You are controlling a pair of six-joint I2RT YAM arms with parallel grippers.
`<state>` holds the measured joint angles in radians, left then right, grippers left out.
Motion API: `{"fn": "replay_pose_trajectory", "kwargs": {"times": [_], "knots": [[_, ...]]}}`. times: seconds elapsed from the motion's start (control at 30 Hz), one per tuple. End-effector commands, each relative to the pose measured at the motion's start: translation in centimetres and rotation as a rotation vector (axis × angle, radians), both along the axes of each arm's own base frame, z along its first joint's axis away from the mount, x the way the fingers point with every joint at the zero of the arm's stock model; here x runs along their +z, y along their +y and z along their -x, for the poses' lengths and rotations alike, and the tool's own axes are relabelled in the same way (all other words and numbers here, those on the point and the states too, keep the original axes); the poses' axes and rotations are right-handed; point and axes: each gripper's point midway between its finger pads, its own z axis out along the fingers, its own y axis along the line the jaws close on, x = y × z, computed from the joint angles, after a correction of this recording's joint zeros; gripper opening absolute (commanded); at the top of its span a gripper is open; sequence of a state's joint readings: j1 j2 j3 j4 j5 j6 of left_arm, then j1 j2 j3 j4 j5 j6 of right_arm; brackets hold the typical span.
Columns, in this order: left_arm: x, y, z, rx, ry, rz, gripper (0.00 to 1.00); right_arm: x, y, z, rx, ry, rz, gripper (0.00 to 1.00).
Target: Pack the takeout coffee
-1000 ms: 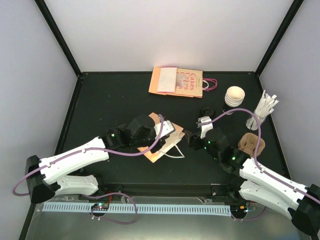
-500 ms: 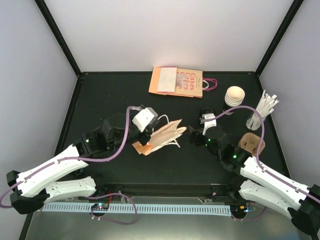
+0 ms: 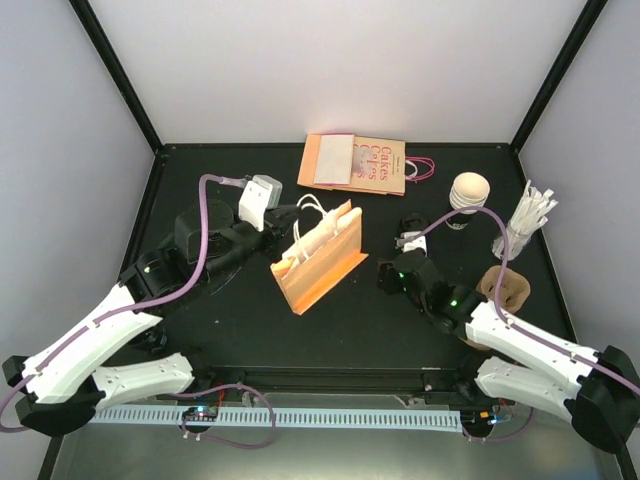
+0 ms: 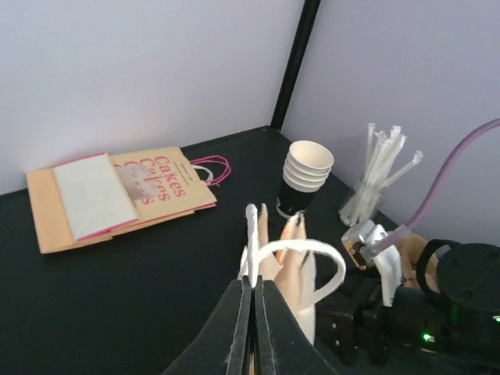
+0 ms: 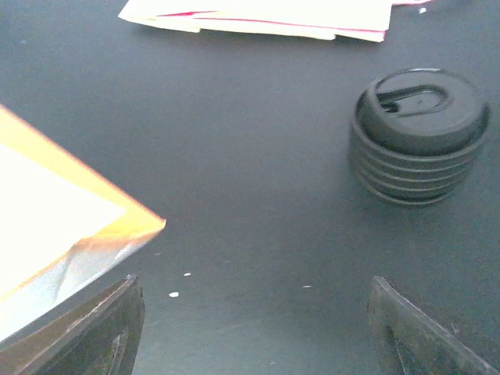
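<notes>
Clamping the bag's (image 3: 318, 262) handle (image 4: 251, 226), left fingers (image 4: 237, 332) meet; right fingers (image 5: 109, 332) gape between bag edge and lids (image 5: 418, 134).

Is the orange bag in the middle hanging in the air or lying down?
The bag is hanging in the air; the left gripper pinches its white handle.

Matte black counter (image 3: 330, 340) fills the base of the cell, roughly square. Three plain walls box it in: back wall (image 3: 330, 60), left wall (image 3: 50, 180) and right wall (image 3: 605, 170), all pale white with a lilac tint, unmarked. Black posts run up the two far corners, left post (image 3: 116, 75) and right post (image 3: 559, 75). At the near edge a white slotted cable duct (image 3: 330, 417) lies along a grey metal ledge (image 3: 340, 455). Light is even and diffuse, shadows soft. Faint sheen on the counter in the right wrist view.
</notes>
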<state>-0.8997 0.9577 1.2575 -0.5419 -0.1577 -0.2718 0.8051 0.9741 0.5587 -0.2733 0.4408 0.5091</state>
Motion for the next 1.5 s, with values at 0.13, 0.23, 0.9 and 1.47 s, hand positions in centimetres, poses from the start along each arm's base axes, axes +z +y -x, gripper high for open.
{"fn": "replay_pose_trajectory", "kwargs": {"times": [0.13,0.23,0.9,1.47], "knots": [[1.6,-1.9,0.7,-0.092,0.033,0.145,0.02,1.2,4.3,1.6,0.048,0.150,-0.365,0.77],[1.4,-2.6,0.6,-0.111,0.035,0.168,0.02,0.7,6.2,2.2,0.056,0.263,-0.457,0.72],[-0.2,-4.4,1.0,-0.190,0.051,0.190,0.02,-0.9,13.1,2.5,0.221,0.459,-0.643,0.25],[-0.2,-4.3,0.8,-0.181,0.062,0.196,0.01,-1.6,14.3,3.8,0.331,0.493,-0.681,0.41]]}}
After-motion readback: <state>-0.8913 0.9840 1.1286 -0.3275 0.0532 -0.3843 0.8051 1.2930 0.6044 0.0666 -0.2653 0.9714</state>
